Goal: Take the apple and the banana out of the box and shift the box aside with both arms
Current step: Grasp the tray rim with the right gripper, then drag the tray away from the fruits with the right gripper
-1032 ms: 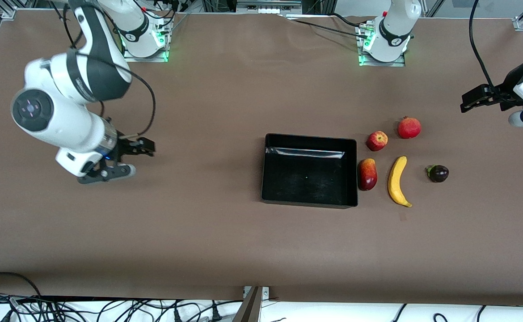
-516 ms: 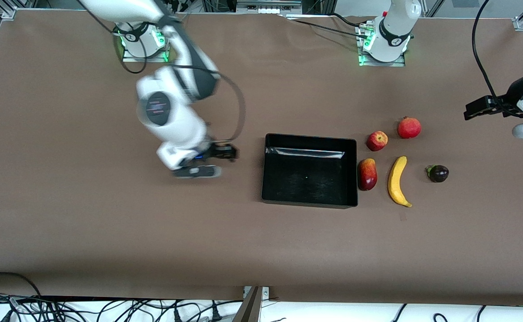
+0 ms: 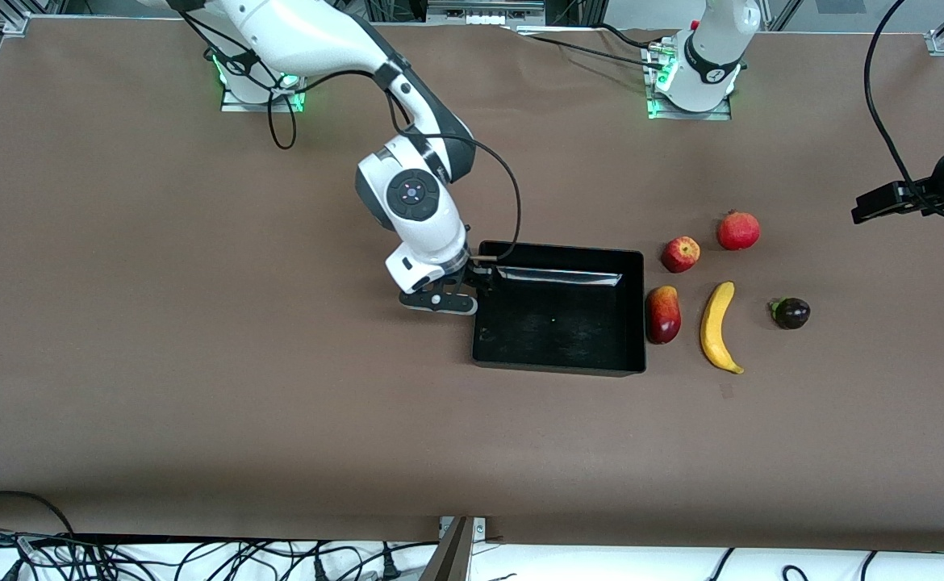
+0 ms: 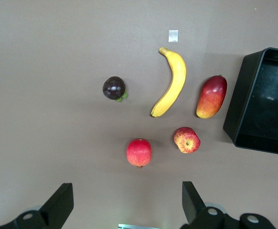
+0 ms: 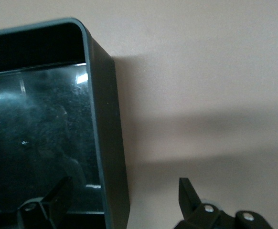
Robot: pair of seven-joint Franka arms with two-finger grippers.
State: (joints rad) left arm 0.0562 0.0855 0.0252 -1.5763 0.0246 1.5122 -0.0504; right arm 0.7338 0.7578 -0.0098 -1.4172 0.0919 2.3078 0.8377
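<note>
The black tray (image 3: 557,367) lies mid-table. My right gripper (image 3: 472,292) is open and straddles the tray's wall (image 5: 105,133) at the right arm's end, one finger inside and one outside (image 5: 122,191). Beside the tray toward the left arm's end lie the mango (image 3: 663,315), apple (image 3: 680,254), pomegranate (image 3: 738,231), banana (image 3: 716,327) and mangosteen (image 3: 791,313). My left gripper (image 3: 871,206) is open and empty, up over bare table at the left arm's end. The left wrist view (image 4: 125,195) shows all the fruits and a tray corner (image 4: 244,95).
Brown table cover all round. The arm bases (image 3: 690,81) stand along the edge farthest from the front camera. A small pale tag (image 4: 173,36) lies on the table by the banana's tip. Cables hang past the edge nearest the front camera.
My right arm has swept from the right arm's end of the table over to the tray's wall. My left gripper has drifted slightly toward the table's end.
</note>
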